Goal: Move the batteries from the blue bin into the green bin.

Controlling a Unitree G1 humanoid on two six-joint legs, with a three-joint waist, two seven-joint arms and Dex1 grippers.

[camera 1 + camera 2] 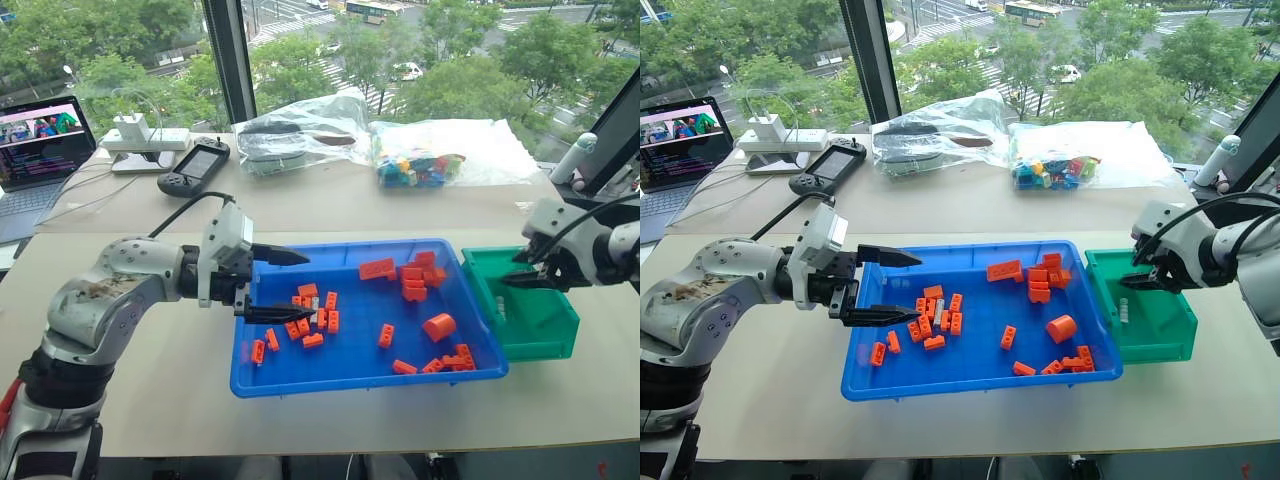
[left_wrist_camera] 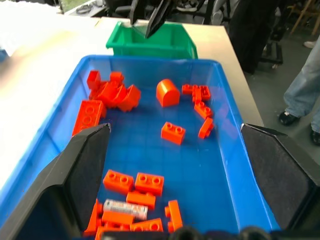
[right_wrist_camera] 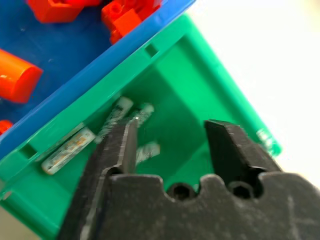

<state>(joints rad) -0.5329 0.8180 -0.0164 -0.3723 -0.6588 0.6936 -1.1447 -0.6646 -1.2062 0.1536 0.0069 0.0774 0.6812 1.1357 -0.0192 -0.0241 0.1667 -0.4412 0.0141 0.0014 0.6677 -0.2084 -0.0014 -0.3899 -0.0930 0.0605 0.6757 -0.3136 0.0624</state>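
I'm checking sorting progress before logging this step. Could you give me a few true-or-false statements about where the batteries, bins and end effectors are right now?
1. The right end effector is open above the green bin. True.
2. The green bin holds no batteries. False: batteries lie on its floor by the wall nearest the blue bin.
3. A battery remains in the blue bin among orange bricks. True.
4. The left end effector is shut on a brick. False: it is open and empty over the blue bin's end farthest from the green bin.
5. The green bin sits inside the blue bin. False: it stands beside it on the table.
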